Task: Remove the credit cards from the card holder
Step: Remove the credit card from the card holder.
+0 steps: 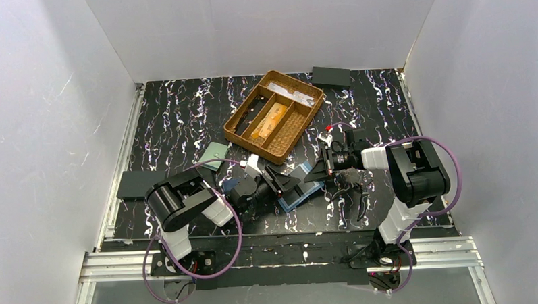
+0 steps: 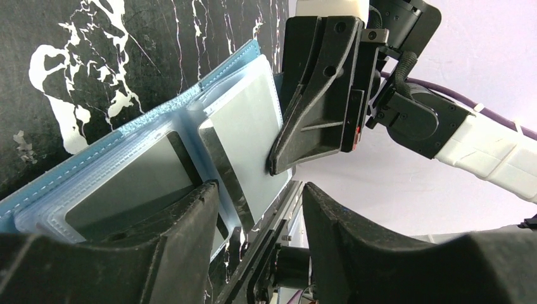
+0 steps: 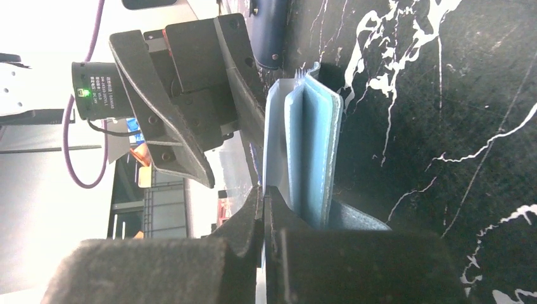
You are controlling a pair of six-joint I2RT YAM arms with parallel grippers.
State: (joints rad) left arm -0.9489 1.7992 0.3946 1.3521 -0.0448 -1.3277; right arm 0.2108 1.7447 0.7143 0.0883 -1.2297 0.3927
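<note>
The light-blue card holder (image 1: 297, 193) lies open on the black marbled table between both arms, its clear sleeves fanned out (image 2: 158, 171). My right gripper (image 3: 265, 193) is shut on one thin leaf of the card holder (image 3: 310, 152), pinching it at its edge and holding it upright. In the left wrist view that gripper (image 2: 273, 166) meets the leaf from the right. My left gripper (image 2: 261, 190) stands open at the holder's near edge, one finger (image 2: 183, 221) over the sleeves, nothing gripped. An orange-gold packet lies in the basket. Grey cards show in the sleeves.
A brown wicker basket (image 1: 239, 119) with several compartments stands behind the holder. A pale green wallet (image 1: 216, 154) and a dark navy wallet (image 1: 235, 187) lie by the left arm. Black flat blocks sit at the back right (image 1: 331, 76) and far left (image 1: 134, 185). White walls close three sides.
</note>
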